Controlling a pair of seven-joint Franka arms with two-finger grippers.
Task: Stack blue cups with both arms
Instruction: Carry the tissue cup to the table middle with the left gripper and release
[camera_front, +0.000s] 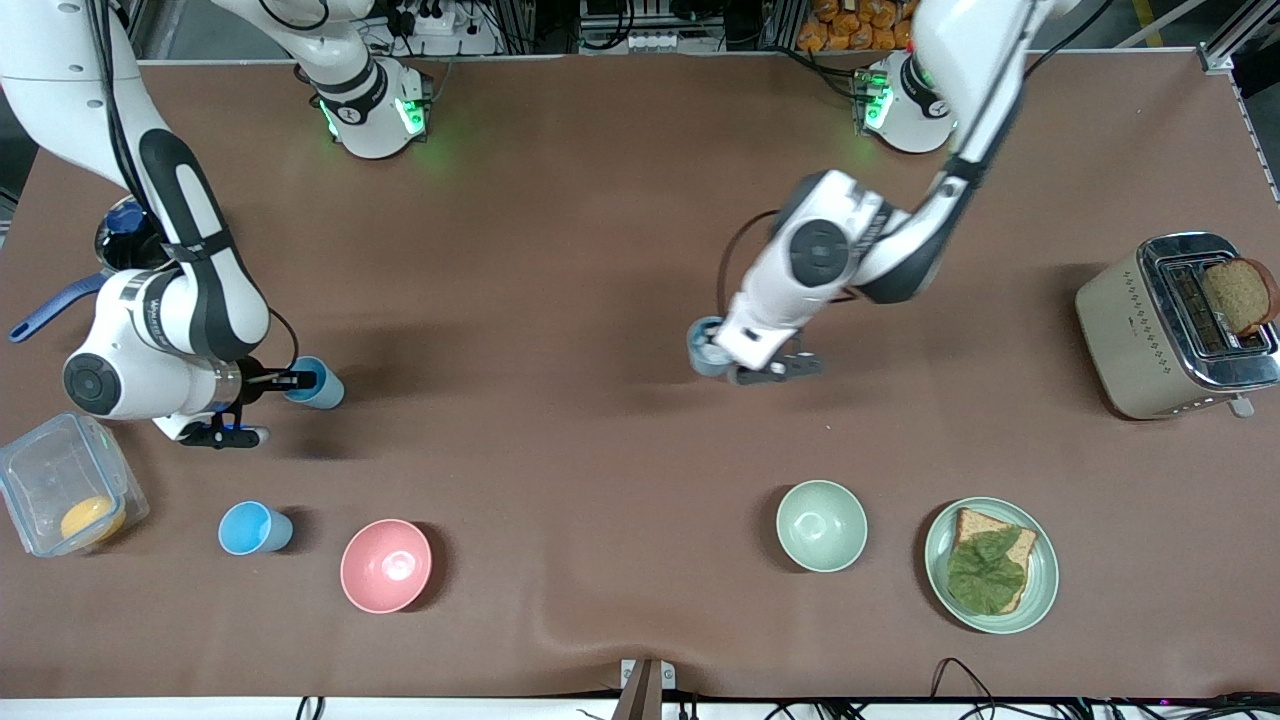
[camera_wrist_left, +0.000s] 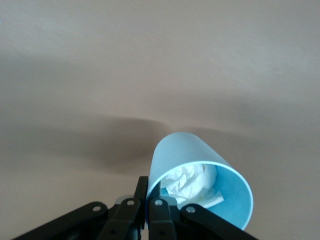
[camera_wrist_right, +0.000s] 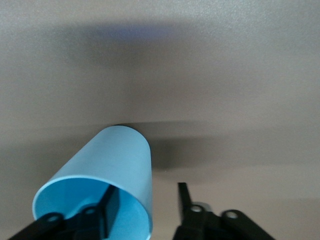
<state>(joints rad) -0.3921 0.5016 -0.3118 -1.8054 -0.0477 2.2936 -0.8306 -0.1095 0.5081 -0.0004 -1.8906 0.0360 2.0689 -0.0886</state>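
Note:
My left gripper (camera_front: 718, 352) is over the middle of the table, shut on the rim of a grey-blue cup (camera_front: 704, 345). In the left wrist view the gripper (camera_wrist_left: 150, 189) pinches the cup's wall (camera_wrist_left: 182, 155), one finger inside and one outside; crumpled white paper (camera_wrist_left: 192, 182) fills the cup. My right gripper (camera_front: 298, 380) is at a sky blue cup (camera_front: 320, 386) toward the right arm's end. In the right wrist view the gripper (camera_wrist_right: 147, 189) is open, one finger inside that cup (camera_wrist_right: 117, 157) and one outside, apart from the wall. Another sky blue cup (camera_front: 254, 528) stands nearer the camera.
A pink bowl (camera_front: 386, 565) stands beside the free cup. A clear box (camera_front: 62, 495) with something orange and a dark pot (camera_front: 125, 240) are at the right arm's end. A pale green bowl (camera_front: 821, 525), a plate (camera_front: 1040, 585) with bread and a toaster (camera_front: 1150, 330) are toward the left arm's end.

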